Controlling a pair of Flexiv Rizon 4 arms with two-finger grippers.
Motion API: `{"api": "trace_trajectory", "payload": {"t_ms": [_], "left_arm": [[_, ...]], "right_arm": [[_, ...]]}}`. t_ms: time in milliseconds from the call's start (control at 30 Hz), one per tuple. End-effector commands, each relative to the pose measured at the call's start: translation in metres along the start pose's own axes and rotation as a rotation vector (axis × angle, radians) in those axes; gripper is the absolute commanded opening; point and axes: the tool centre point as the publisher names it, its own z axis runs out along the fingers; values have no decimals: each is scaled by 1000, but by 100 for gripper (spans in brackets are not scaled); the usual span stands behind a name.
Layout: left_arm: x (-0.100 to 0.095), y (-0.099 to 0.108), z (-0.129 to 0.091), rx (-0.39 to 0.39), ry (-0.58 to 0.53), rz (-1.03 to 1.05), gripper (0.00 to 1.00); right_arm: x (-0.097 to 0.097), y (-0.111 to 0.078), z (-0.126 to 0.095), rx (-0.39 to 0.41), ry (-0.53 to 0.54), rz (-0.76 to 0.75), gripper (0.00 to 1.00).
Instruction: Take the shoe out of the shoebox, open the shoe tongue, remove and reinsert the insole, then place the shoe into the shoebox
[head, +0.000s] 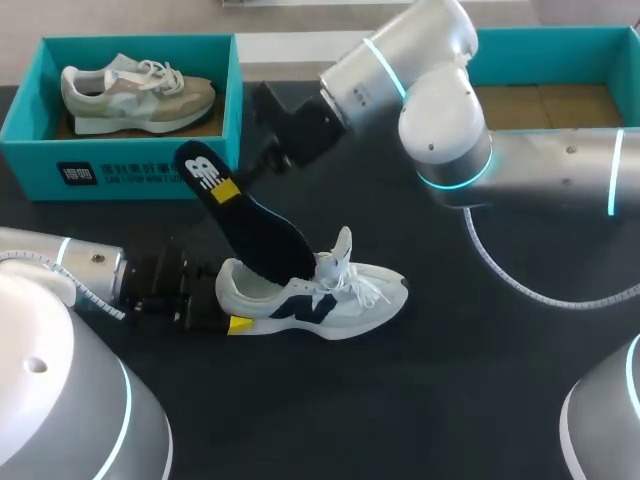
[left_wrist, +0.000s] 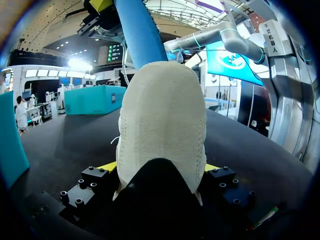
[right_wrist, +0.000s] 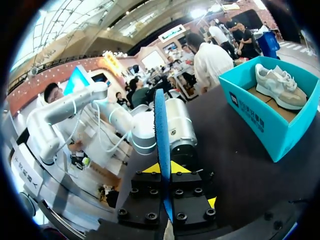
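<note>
A white shoe with a navy logo stands on the black table, toe to the right. My left gripper holds its heel; in the left wrist view the heel fills the gap between the yellow tips of that gripper. A dark insole slants up out of the shoe's opening. My right arm reaches past the middle, and its gripper is shut on the insole's raised heel end. In the right wrist view the insole runs edge-on between the right gripper.
A teal shoebox at the back left holds a beige shoe. It also shows in the right wrist view. A second teal box stands at the back right. A pale cable curves over the table's right side.
</note>
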Motion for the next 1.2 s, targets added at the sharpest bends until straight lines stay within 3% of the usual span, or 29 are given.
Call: {"api": "trace_trajectory", "payload": {"t_ms": [33, 167, 333, 567, 600, 700, 1200], "left_arm": [[-2, 7, 3, -3, 2, 0, 0], [-2, 7, 3, -3, 2, 0, 0], [-2, 7, 3, -3, 2, 0, 0], [-2, 7, 3, -3, 2, 0, 0], [-2, 7, 3, -3, 2, 0, 0], [-2, 7, 3, -3, 2, 0, 0], [-2, 7, 3, -3, 2, 0, 0]], "right_arm": [[4, -5, -1, -37, -8, 0, 0], [4, -5, -1, -37, -8, 0, 0], [16, 15, -7, -157, 62, 113, 0], [36, 32, -26, -207, 115, 287, 0], [38, 33, -31, -249, 93, 289, 0], [46, 38, -51, -277, -8, 238, 0], [46, 38, -51, -277, -8, 238, 0]]}}
